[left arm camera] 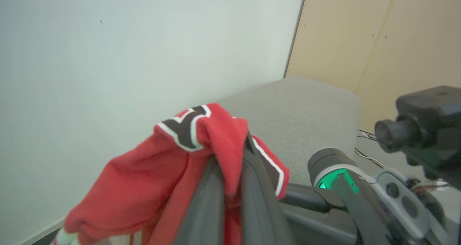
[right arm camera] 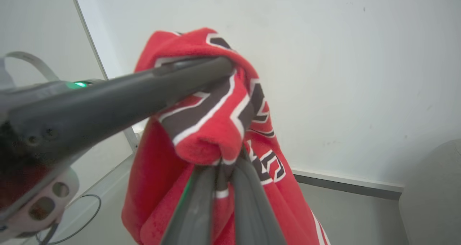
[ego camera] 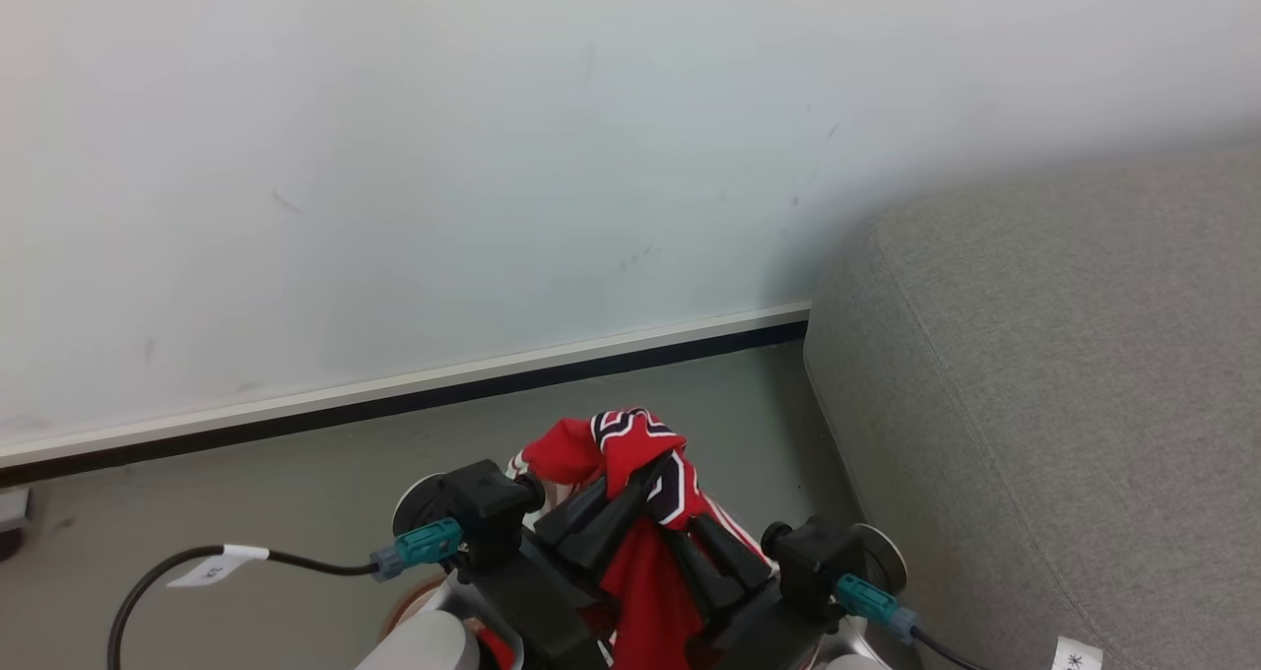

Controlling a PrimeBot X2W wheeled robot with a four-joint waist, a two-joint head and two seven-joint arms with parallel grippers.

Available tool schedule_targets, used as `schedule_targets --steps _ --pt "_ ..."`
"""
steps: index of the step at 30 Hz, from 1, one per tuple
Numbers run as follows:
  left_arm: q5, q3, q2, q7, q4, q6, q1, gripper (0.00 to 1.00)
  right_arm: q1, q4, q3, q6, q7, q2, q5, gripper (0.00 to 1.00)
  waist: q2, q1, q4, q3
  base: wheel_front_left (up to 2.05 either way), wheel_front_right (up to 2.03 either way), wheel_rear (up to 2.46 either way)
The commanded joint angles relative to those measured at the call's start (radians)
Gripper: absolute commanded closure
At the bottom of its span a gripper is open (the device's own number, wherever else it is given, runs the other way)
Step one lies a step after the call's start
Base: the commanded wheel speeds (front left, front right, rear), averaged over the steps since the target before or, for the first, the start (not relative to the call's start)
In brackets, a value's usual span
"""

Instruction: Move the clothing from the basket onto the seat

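Note:
A red jersey, the clothing (ego camera: 630, 443), with black-and-white lettering hangs lifted above the floor, gripped by both hands. My left gripper (ego camera: 652, 471) is shut on its top fold, and the same grip shows in the left wrist view (left arm camera: 230, 155). My right gripper (ego camera: 687, 530) is shut on the cloth just below it, seen close up (right arm camera: 225, 165) with the jersey (right arm camera: 216, 122) draped over the fingertips. The left gripper's fingers (right arm camera: 144, 90) cross from the left. The grey seat (ego camera: 1034, 384) stands to the right of the grippers. The basket is hidden below the arms.
A pale wall (ego camera: 394, 158) with a white and black skirting (ego camera: 443, 389) runs close ahead. Grey floor (ego camera: 296, 493) lies between wall and arms. A black cable (ego camera: 158, 576) loops at lower left. Beige panels (left arm camera: 378, 39) stand beyond the sofa (left arm camera: 306, 111).

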Motion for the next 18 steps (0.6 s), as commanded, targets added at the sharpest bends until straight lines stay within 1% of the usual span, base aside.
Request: schedule_targets --steps 1,6,7,8,9,10,18 --pt "0.002 0.004 0.006 -0.007 0.008 0.002 -0.013 1.0 0.01 -0.006 0.0 0.001 -0.001 -0.005 -0.007 1.0 0.0 0.0 0.001 -0.001 0.0 0.0 0.0" --pt "0.012 0.005 0.009 -0.019 0.026 0.017 -0.012 1.0 0.028 -0.009 -0.007 0.001 -0.001 -0.01 -0.003 1.0 0.0 0.0 0.001 -0.008 0.0 0.0 0.0" --pt "0.011 0.007 0.009 -0.022 0.027 0.019 -0.011 0.83 0.028 -0.01 -0.008 0.001 -0.001 -0.01 -0.004 1.0 0.0 0.0 0.0 -0.01 0.0 0.0 0.0" --pt "0.011 0.007 0.011 -0.022 0.029 0.021 -0.009 0.71 0.028 -0.011 -0.011 0.001 -0.001 -0.011 -0.004 1.0 0.0 0.0 0.0 -0.011 0.0 0.0 0.0" --pt "0.012 0.005 0.013 -0.021 0.03 0.022 -0.008 0.48 0.031 -0.012 -0.014 0.001 -0.001 -0.011 -0.005 1.0 0.0 0.0 -0.001 -0.012 0.0 0.0 0.0" --pt "0.019 0.004 0.017 -0.021 0.031 0.027 -0.009 0.0 0.034 -0.011 -0.017 0.001 -0.001 -0.012 -0.006 1.0 0.0 0.0 -0.002 -0.014 0.0 0.0 0.0" --pt "0.035 -0.013 0.02 -0.018 0.039 0.04 -0.012 0.0 0.044 -0.013 -0.044 0.001 -0.001 -0.014 0.0 1.0 0.0 0.0 -0.003 -0.015 0.0 0.0 0.0"
